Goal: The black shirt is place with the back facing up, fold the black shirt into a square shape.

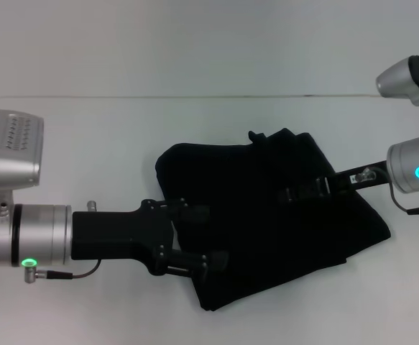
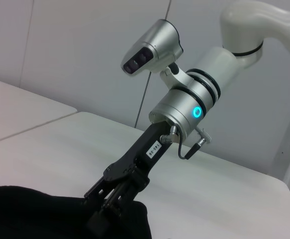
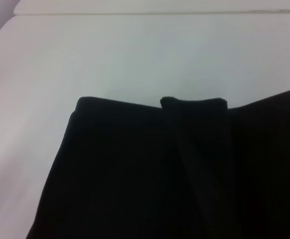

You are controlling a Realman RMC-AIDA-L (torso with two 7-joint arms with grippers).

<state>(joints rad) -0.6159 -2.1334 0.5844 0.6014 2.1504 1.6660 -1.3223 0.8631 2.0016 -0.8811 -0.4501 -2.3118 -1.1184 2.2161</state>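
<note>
Black shirt (image 1: 266, 215): lies in a folded, rumpled bundle on the white bench (image 1: 87, 144), roughly central, between the two arms; no lettering shows.
Left claw (image 1: 205, 237): reaches in from the left, fingers spread apart over the shirt's near-left edge, one finger above and one below, gripping nothing that can be made out.
Right claw (image 1: 295, 192): reaches in from the right, tips down on the cloth at the shirt's middle-right; possibly pinched on a fold, possibly not; black on black leaves it unclear.
</note>
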